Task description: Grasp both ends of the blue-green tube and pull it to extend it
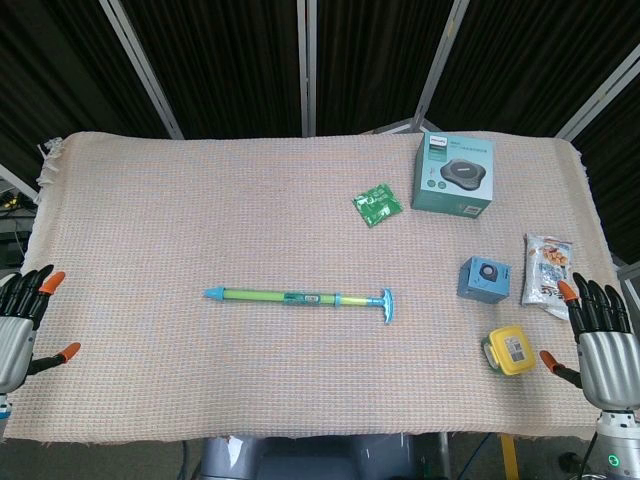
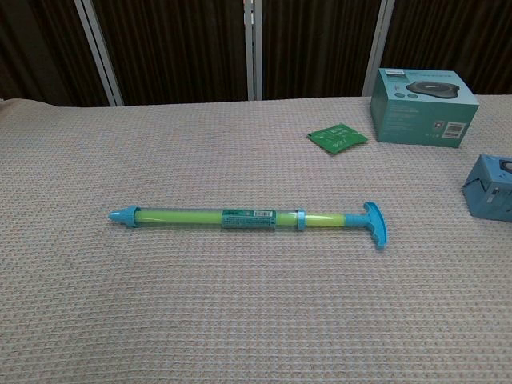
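The blue-green tube [image 1: 300, 297] [image 2: 248, 218] lies flat across the middle of the cloth, its pointed blue tip to the left and its T-shaped blue handle [image 1: 386, 305] [image 2: 374, 224] to the right. My left hand [image 1: 22, 325] hangs at the cloth's left edge, fingers spread and holding nothing, far from the tip. My right hand [image 1: 600, 340] stands at the right edge, fingers spread upward and empty, well right of the handle. Neither hand shows in the chest view.
A teal product box [image 1: 454, 173] [image 2: 422, 95] stands at the back right, a green packet [image 1: 377, 204] [image 2: 337, 137] beside it. A small blue cube [image 1: 485, 279] [image 2: 490, 186], a yellow container [image 1: 511, 350] and a snack bag [image 1: 547, 270] lie near my right hand.
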### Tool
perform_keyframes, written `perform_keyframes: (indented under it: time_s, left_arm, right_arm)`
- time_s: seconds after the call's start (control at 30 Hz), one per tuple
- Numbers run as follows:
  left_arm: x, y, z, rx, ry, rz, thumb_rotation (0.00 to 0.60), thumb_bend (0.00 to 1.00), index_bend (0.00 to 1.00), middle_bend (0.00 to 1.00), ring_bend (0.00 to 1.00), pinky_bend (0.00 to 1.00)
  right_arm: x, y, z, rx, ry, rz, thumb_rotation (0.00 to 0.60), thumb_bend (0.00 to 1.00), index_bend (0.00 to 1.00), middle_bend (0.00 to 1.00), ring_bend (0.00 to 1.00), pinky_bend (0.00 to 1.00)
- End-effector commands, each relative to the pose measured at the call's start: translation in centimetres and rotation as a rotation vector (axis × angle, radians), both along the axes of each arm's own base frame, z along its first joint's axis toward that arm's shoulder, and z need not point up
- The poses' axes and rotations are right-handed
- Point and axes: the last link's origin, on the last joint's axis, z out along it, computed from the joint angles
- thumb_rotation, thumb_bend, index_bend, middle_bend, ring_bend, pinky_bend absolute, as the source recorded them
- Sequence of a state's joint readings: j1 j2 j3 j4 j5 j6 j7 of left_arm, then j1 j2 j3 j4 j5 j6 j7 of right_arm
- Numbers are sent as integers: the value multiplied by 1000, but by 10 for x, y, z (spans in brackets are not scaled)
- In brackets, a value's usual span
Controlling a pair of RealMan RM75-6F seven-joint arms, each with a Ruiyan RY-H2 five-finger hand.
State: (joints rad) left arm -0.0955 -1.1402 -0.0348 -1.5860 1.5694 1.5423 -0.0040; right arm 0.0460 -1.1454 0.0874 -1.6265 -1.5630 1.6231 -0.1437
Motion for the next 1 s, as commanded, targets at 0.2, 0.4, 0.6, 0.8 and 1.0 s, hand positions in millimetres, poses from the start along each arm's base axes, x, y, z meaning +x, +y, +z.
perform_keyframes:
  time_s: [0.2,0.4,0.6,0.8,1.0]
  left_arm:
    - [-1,0,-2,6,2,-16,600,0,0,0,0,0]
    - [-3,3,-3,11,3,-12,600,0,0,0,0,0]
    - [-7,8,-9,3,13,12,600,0,0,0,0,0]
    - [-13,13,-14,4,35,45,600,0,0,0,0,0]
    - [-20,17,-16,2,56,84,600,0,0,0,0,0]
  right_arm:
    - [-3,-1,-5,25,-21,-16,600,0,0,7,0,0]
    - [15,-35,-18,133,-47,24,600,0,0,635,620,471]
    - [67,-95,-42,363,-30,107,600,0,43,899,912,941]
    - [117,-146,-92,597,-105,103,600,0,203,960,979,1000]
    - [147,-175,-146,675,-85,111,600,0,339,990,1000,1000]
